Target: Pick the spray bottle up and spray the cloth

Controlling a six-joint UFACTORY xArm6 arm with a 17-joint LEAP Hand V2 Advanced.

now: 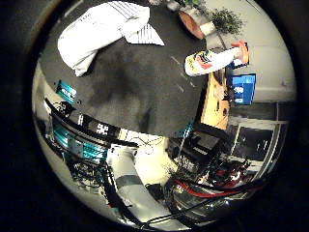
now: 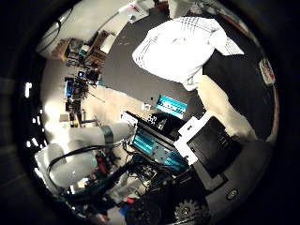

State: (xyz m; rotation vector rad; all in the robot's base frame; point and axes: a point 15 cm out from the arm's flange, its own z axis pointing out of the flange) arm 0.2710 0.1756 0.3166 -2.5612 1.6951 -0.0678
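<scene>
In the right little finger side palm view, a white spray bottle (image 1: 210, 63) with an orange head is on the dark table (image 1: 145, 82) near its edge. A white cloth (image 1: 104, 31) lies crumpled on the same table, well away from the bottle. The right thumb side palm view shows the cloth (image 2: 183, 47) on the dark table (image 2: 239, 89). My hand (image 2: 211, 141) is high above the table, away from both. Its white and black fingers reach into view relaxed, with nothing between them.
A monitor with a blue screen stands on a wooden desk beside the table, near the bottle. A potted plant (image 1: 224, 19) and an orange pot (image 1: 193, 24) stand beyond the table. The white arm (image 1: 130, 179) shows over the floor.
</scene>
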